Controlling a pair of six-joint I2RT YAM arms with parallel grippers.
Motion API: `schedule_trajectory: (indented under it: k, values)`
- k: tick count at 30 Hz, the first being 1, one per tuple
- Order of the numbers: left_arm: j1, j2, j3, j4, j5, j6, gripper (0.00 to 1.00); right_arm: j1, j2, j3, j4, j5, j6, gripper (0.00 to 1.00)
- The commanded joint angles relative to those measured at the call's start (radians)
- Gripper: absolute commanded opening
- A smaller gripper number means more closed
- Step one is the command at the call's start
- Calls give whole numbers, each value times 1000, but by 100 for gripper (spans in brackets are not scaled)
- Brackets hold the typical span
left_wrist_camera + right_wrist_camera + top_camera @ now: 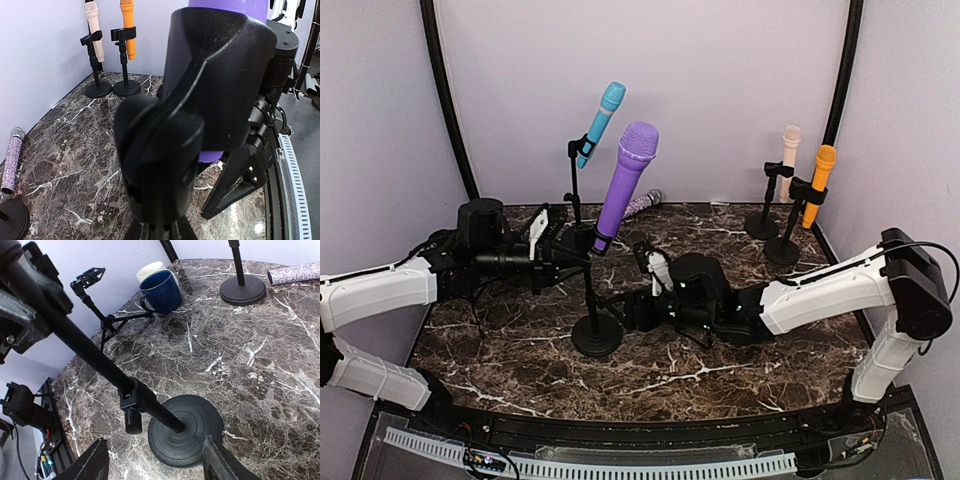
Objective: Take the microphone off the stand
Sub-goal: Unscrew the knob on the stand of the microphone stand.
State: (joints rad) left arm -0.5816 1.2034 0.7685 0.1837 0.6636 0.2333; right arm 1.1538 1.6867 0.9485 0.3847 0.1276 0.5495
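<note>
Your left tool (565,240) is shut, up at the head of the microphone stand (592,300). From above it looks clamped just by the clip (220,80), and its own wrist view shows the fingertips at the bottom edge, closed on the pole. Your right tool (156,440) is open, one finger on either side of the stand pole (95,357). It sits low down, just above the round base (185,430), and touches neither.

The purple microphone (625,180) sits in the clip, tilted with its head uppermost. Its stand is left of centre on the tabletop (740,370), nearer the near edge than the far one.

To do this step well, lift your right tool from the pole to the handle above the clip and close squarely across it. Draw the microphone out along its own slant rather than straight up. Hold the left tool firm so the base neither tips nor skids. Watch the blue microphone (600,122) on its stand just behind.

The clip fills the left wrist view, so the purple microphone shows only as slivers above and below it. You cannot judge how tightly the clip holds. The right wrist view does not show the purple microphone at all, and the pole's top is cut off at the corner of that view.
</note>
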Motion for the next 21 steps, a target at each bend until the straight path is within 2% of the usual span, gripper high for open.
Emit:
schedule_trajectory:
  k: [1,6,11,13,21]
  values:
    - [-9,13,9,-49,-26,27,0,-69,-15,-57,174,-216,150,65]
    - [-9,13,10,-52,-28,29,0,-92,36,-2,187,-343,186,64]
    - [-10,13,12,-56,-30,31,0,-94,84,50,165,-351,167,59]
    - [-11,13,12,-56,-31,31,0,-93,106,69,145,-342,146,55]
    - [-12,17,16,-60,-31,31,0,-76,135,111,68,-293,66,26]
